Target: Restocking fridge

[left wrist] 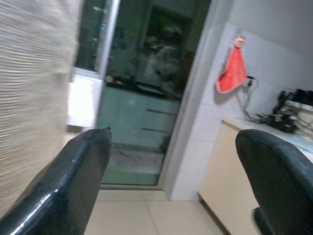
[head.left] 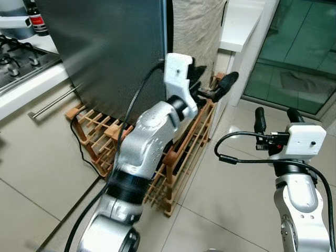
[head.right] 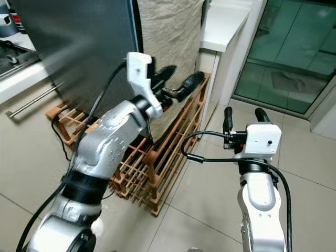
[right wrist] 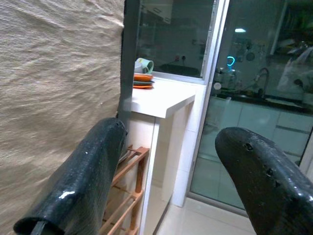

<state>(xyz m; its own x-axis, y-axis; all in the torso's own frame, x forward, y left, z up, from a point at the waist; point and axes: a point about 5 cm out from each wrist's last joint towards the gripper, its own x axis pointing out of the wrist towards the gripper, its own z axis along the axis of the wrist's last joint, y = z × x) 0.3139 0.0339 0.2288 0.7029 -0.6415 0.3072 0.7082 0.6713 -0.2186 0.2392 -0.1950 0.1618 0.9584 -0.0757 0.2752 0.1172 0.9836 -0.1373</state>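
Your left end effector (head.left: 212, 84), spread and empty, hovers just beside the grey fridge (head.left: 113, 47) at its cloth-covered side, while your right end effector (head.left: 276, 116), also spread empty, sits well apart.

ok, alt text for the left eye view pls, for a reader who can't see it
The left gripper, open and empty, is raised beside the dark fridge, above a wooden rack on the tiled floor. The right gripper, also open and empty, is held lower, near a glass door.
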